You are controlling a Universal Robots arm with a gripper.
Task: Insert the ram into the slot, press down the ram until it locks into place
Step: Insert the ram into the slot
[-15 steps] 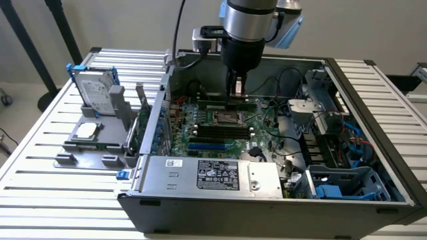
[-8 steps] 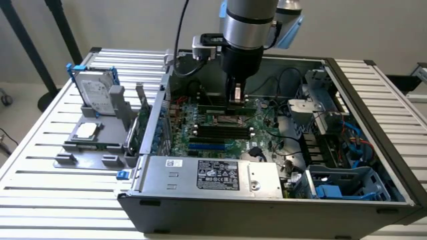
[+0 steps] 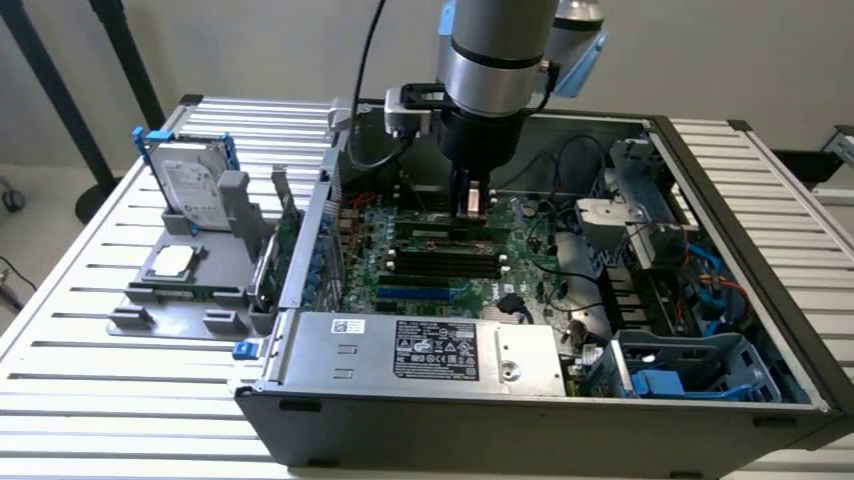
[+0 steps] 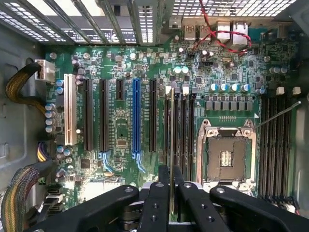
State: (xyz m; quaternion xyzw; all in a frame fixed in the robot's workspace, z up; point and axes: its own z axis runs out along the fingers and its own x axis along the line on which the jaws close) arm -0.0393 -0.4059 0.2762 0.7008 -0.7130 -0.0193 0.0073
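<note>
Green ram (image 4: pixel 172 140), one, clamped in end effector (image 4: pixel 171 178) above black slot (image 4: pixel 167 130).

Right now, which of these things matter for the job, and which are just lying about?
In the job: gripper, the memory stick it holds, the black slots below it.
Just lying about: hard drive on the table, blue slot, processor socket, red wires.

Computer case (image 3: pixel 534 430): matt grey sheet metal. Memory slots (image 4: pixel 186 135): black plastic. Ram (image 4: pixel 172 140): matt tan board edge. Fingers (image 4: pixel 154 208): matt black. Tabletop (image 3: pixel 80 380): ribbed pale metal.
</note>
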